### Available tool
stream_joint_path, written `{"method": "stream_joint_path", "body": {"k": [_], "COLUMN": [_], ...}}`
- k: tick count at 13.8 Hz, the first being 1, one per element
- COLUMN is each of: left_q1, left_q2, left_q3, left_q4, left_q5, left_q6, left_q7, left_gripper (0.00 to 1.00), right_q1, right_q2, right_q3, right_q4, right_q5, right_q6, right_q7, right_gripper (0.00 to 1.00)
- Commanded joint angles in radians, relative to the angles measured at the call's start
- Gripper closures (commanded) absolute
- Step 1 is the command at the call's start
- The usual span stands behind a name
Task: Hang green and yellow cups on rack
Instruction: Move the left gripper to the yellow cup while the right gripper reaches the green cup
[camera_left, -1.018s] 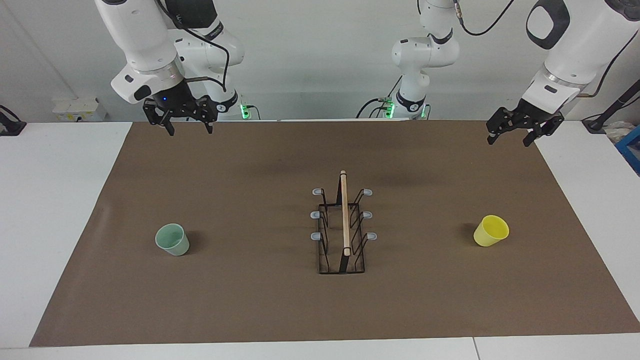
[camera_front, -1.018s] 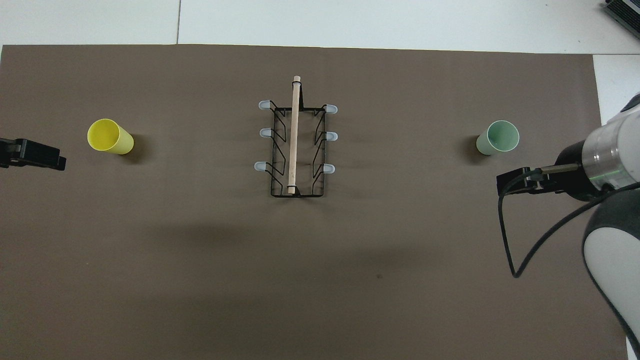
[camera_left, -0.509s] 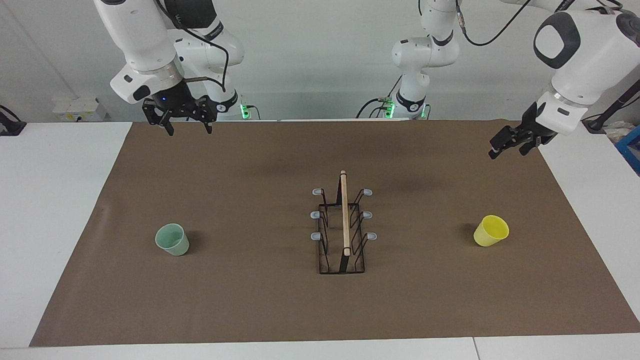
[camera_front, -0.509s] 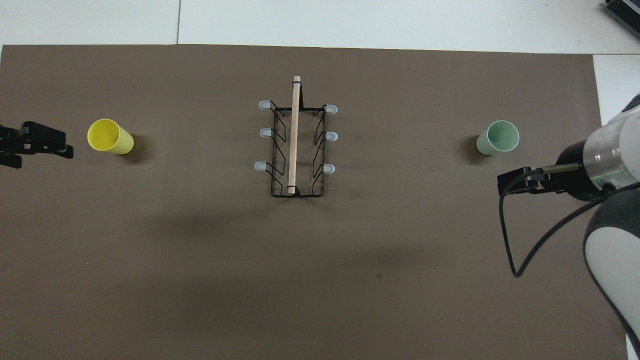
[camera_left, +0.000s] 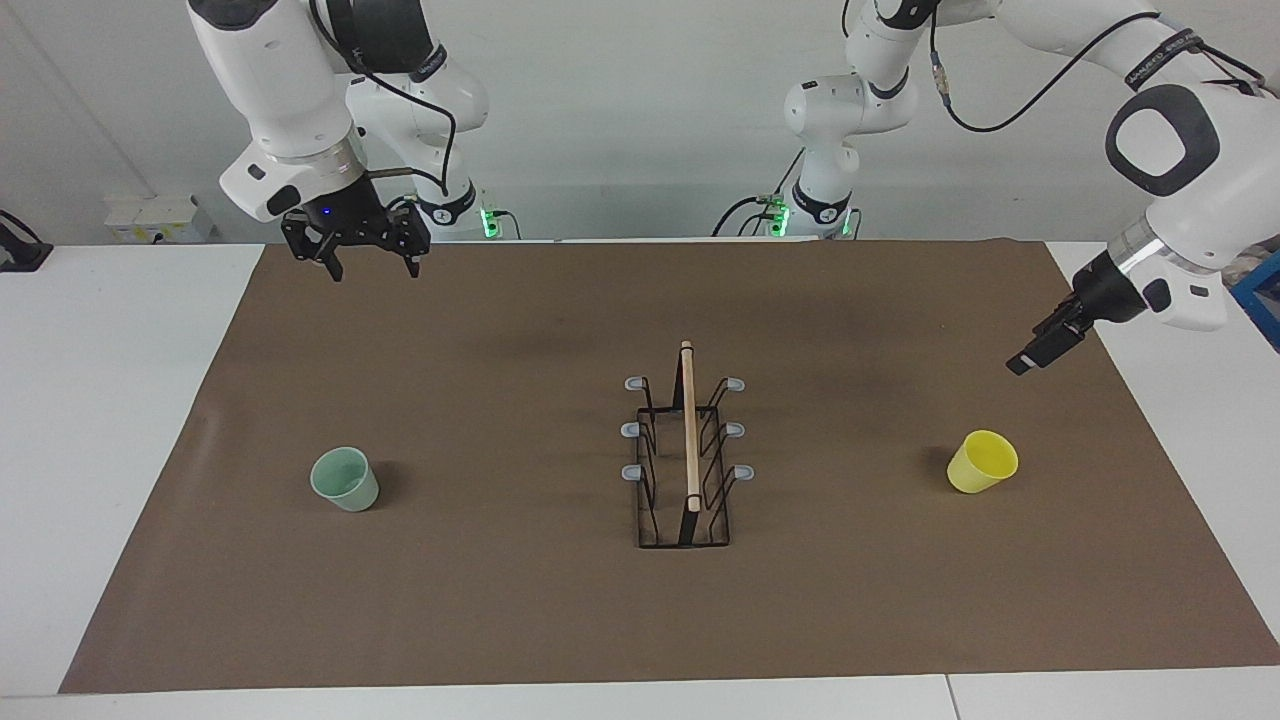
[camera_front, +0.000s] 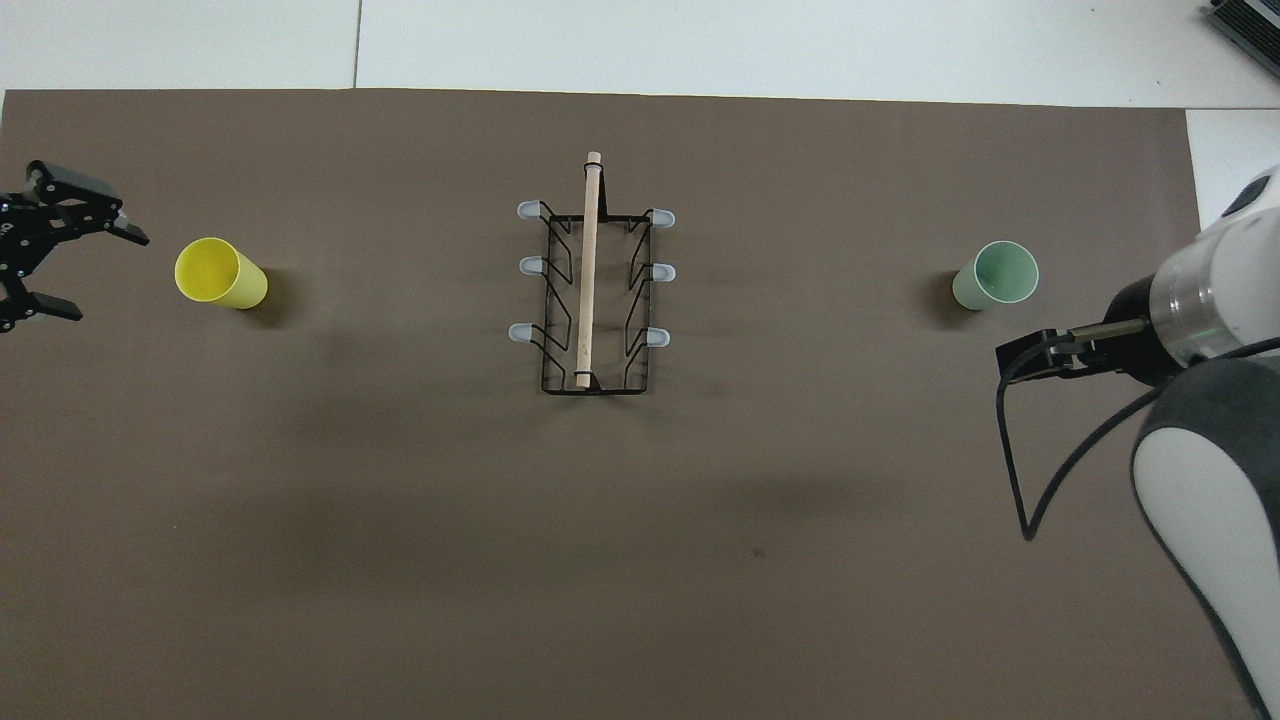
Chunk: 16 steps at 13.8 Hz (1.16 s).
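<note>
Left end effector (camera_front: 60, 245) has swung beside the yellow cup (camera_front: 220, 274) (fingers spread, empty); right end effector (camera_left: 368, 262) waits, agape.

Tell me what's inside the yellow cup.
Nothing shows inside the yellow cup: the overhead view shows bare yellow wall. The slanting view hides part of the bottom.

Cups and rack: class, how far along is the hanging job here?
Done: nothing; all pegs on the rack are bare. In hand: nothing held; the open left gripper hangs beside the yellow cup, the open right gripper is up near its base. Left: both cups, yellow and green cup, upright on the mat.
</note>
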Motion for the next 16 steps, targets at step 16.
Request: {"method": "stream_joint_path", "body": {"k": [16], "left_q1": [0.121], "left_q2": [0.483], "left_q3": [0.087], "left_q4": [0.249], "left_q5": [-0.169], "left_q6": [0.236], "left_q7": [-0.446], "left_gripper": [0.0], "right_q1": [0.142], "right_q2": [0.135], "right_q3": [0.009], "right_q4": [-0.178], "right_q5": [-0.711], "right_q6": [0.254], "right_q7": [-1.084], "right_gripper": [0.0]}}
